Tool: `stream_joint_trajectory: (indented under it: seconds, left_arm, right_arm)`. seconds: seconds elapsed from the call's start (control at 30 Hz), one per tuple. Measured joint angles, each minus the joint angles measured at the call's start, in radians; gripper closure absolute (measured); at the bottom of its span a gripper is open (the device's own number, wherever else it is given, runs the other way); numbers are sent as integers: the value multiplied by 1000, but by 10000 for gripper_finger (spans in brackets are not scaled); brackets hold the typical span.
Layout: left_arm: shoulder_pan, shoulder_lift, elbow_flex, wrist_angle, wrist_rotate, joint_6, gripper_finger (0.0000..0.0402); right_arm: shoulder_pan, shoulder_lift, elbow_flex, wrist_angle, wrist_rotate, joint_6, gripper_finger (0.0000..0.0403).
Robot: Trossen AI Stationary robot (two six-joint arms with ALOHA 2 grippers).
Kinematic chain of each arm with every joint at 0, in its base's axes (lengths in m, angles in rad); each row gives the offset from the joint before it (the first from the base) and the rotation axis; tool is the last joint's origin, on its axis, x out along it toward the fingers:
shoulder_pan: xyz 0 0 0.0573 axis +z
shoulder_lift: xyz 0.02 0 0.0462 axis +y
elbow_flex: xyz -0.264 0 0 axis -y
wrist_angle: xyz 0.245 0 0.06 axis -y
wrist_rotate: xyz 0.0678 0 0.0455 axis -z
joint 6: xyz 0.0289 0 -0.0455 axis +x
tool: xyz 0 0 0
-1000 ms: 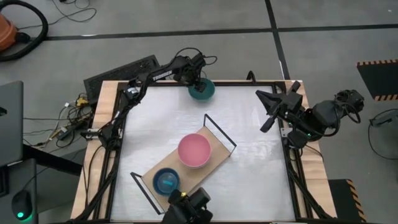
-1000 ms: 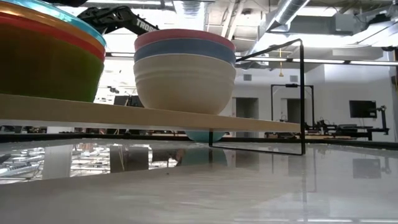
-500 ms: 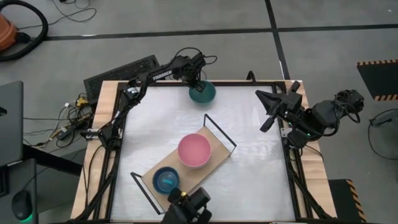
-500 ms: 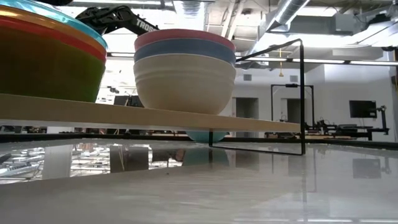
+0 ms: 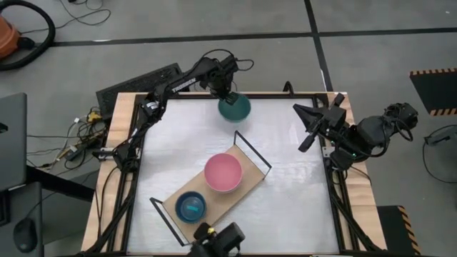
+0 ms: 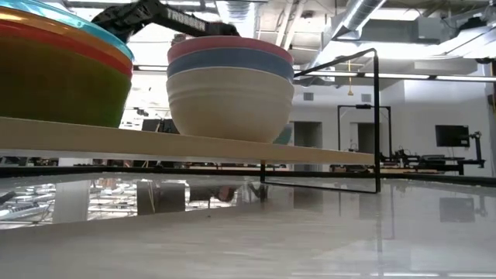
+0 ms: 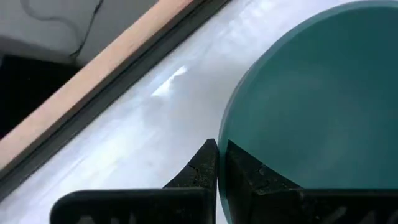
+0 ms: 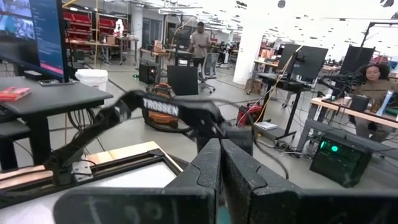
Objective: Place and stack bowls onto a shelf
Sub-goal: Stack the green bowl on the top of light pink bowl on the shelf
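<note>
From the left, I have my left gripper (image 5: 227, 91) at the table's far edge, pinched onto the rim of the teal bowl (image 5: 234, 108); the wrist view shows its fingers (image 7: 205, 168) closed on the bowl's wall. In the low view the bowl seems to sit clear of the table, so I judge it lifted. The shelf (image 5: 250, 175) lies nearer the camera side, angled across the table, its long axis running from near-left to far-right. The pink bowl (image 5: 223, 172), topping the larger stack, is where I'd carry the teal one. The smaller stack (image 5: 191, 207) sits at the shelf's near end. My right gripper (image 5: 311, 114) waits at the right edge, fingers together.
</note>
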Motion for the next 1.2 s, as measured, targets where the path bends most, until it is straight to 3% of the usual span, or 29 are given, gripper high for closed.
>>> stream_joint_trajectory:
  seconds: [0.17,0.4,0.57,0.87,1.03,1.2]
  left_arm:
    - [-14,-171,-46,-98,103,13,401]
    - [-41,-474,-45,-169,104,-53,401]
    - [-144,-620,-43,-240,38,-121,401]
    - [-455,-641,-67,-283,-4,-222,401]
    - [-540,-637,-232,-195,2,-216,401]
    - [-553,-637,-424,-97,16,-175,401]
  right_arm:
    - [0,0,0,-17,0,0,362]
    - [0,0,0,-38,0,0,362]
    - [-1,0,0,-41,0,0,362]
    - [-16,0,0,-43,1,35,362]
    - [-16,0,0,-43,1,37,362]
    - [-15,0,0,-50,0,63,362]
